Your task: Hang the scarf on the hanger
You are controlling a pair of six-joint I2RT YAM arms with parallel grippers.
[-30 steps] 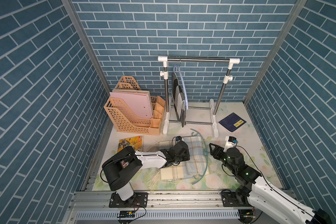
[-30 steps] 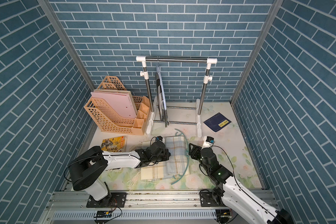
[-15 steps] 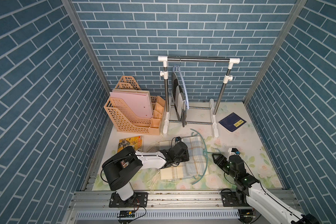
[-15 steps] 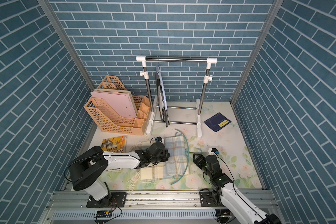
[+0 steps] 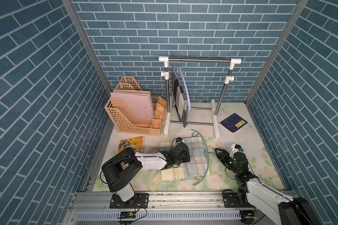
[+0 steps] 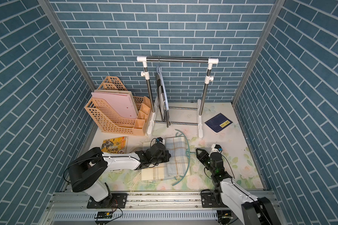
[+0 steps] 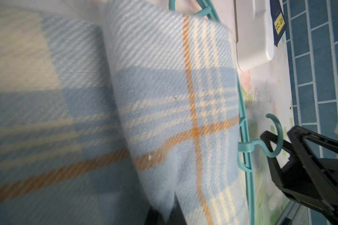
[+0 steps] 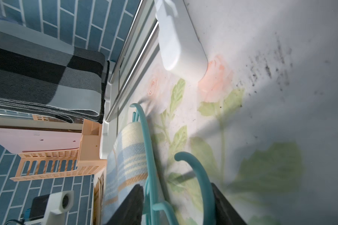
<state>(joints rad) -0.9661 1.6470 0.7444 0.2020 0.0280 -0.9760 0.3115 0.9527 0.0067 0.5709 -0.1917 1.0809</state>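
Note:
A light blue and cream plaid scarf (image 5: 196,155) (image 6: 177,155) lies folded on the table over a teal hanger (image 5: 204,143) (image 6: 187,143). My left gripper (image 5: 188,158) (image 6: 169,155) is shut on a fold of the scarf (image 7: 174,97), and its tips (image 7: 169,216) are buried in cloth. The right gripper (image 5: 216,151) (image 6: 197,151) (image 8: 176,187) stands open astride the hanger's hook (image 8: 195,165) (image 7: 275,136), its fingers (image 8: 137,196) close beside it.
At the back stands a clothes rack (image 5: 199,59) holding another hanger with a grey and black scarf (image 5: 179,97). A peach file organizer (image 5: 133,118) stands back left, with a comic book (image 5: 132,145) before it. A dark blue booklet (image 5: 233,122) lies at the right.
The right gripper drew back toward the front edge, then came forward onto the hanger's hook, and its jaws have narrowed. The left arm and scarf have not moved.

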